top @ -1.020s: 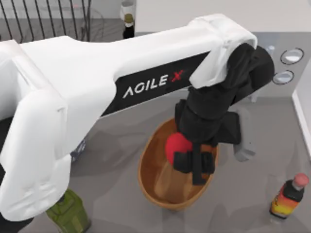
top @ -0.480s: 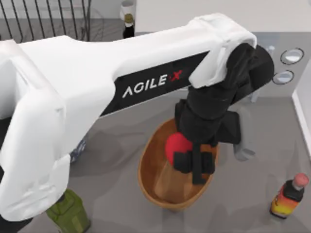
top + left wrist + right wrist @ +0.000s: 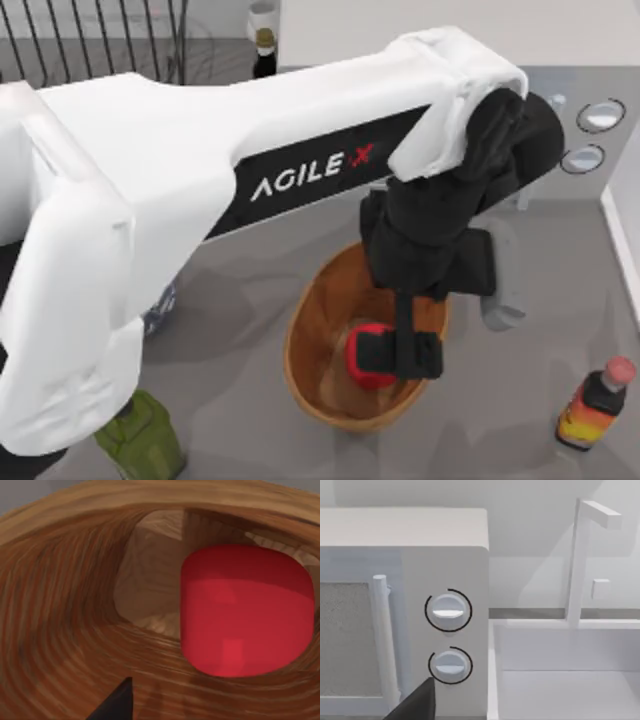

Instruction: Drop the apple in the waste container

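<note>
The red apple (image 3: 362, 378) lies low inside the orange-brown waste container (image 3: 300, 340), partly covered from above by my left gripper (image 3: 402, 355). That gripper hangs open just over the basket's middle, with the apple free of its fingers. In the left wrist view the apple (image 3: 245, 610) rests against the ribbed wall (image 3: 65, 605), beyond one dark fingertip (image 3: 117, 702). My right arm is parked facing the microwave. In the right wrist view one fingertip (image 3: 417, 702) of its open gripper shows, with nothing beside it.
A bottle with a pinkish cap (image 3: 597, 402) stands at the front right and a green bottle (image 3: 140, 440) at the front left. A black wire rack (image 3: 90, 40) and a dark bottle (image 3: 264, 55) are at the back. The microwave's knobs (image 3: 600, 115) are at the back right.
The apple has left the left gripper and dropped from the basket's rim level down to its bottom. The gripper itself has stayed in place over the basket.
</note>
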{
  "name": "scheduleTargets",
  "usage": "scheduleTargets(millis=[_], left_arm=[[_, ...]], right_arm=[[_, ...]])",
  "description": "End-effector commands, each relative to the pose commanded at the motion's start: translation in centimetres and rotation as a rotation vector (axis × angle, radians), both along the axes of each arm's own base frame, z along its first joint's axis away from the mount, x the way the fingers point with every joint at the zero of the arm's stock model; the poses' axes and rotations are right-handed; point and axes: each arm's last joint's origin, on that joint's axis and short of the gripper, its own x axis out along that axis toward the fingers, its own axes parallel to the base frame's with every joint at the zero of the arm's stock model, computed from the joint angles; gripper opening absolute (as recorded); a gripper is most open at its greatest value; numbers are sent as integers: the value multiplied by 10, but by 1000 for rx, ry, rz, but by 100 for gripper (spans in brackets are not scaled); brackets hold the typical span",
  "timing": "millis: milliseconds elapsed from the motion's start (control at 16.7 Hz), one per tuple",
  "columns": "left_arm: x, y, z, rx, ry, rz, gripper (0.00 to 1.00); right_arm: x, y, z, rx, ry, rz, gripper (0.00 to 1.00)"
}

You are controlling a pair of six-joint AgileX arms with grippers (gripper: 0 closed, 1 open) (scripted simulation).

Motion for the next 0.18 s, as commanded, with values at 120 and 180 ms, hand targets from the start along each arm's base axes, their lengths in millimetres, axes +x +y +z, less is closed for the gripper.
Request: scheduleTargets(millis=[120, 180], left_arm=[[0, 0, 0, 0, 0, 0, 100], [0, 0, 0, 0, 0, 0, 100]], right_arm=[[0, 0, 0, 0, 0, 0, 100], [0, 0, 0, 0, 0, 0, 100]])
